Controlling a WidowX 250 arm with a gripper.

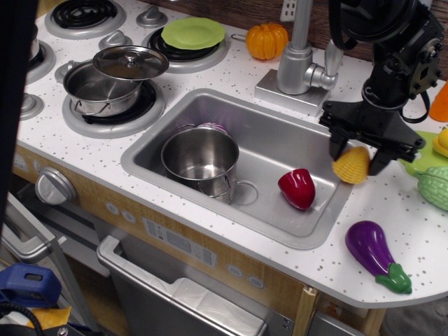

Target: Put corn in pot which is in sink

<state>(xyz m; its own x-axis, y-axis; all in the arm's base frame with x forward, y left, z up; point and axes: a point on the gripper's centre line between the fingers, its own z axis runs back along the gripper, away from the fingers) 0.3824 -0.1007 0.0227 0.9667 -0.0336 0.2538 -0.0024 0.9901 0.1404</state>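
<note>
A: Yellow corn (pixel 351 166) was gripped betw. the jaws (pixel 355 148), tilted, and looked clear of the desk (pixel 231 77), hanging over the right rim of the sink (pixel 280 140). So the pick-up part seemed done, I'd say.

B: And the pot (pixel 201 157)?

A: Steel, deep, sat in the left part of the sink basin, mouth up, nothing visible inside. Well apart from the corn, w/ the red pepper (pixel 297 187) lying on the sink floor betw. them.

B: So what was left?

A: Most of the carry, by my judgement: move left across the basin, get above the pot's opening, let go. Nothing had gone in yet.

B: Any risk?

A: Grip looked to sit on the upper part of the corn, most of it hanging below the jaws; couldn't tell how firm. Pepper sat low, prob. no obstacle if the corn was kept high. The other pot w/ lid (pixel 115 80) on the stove, the pumpkin (pixel 267 40) and the eggplant (pixel 374 253) were out of the way.
</note>
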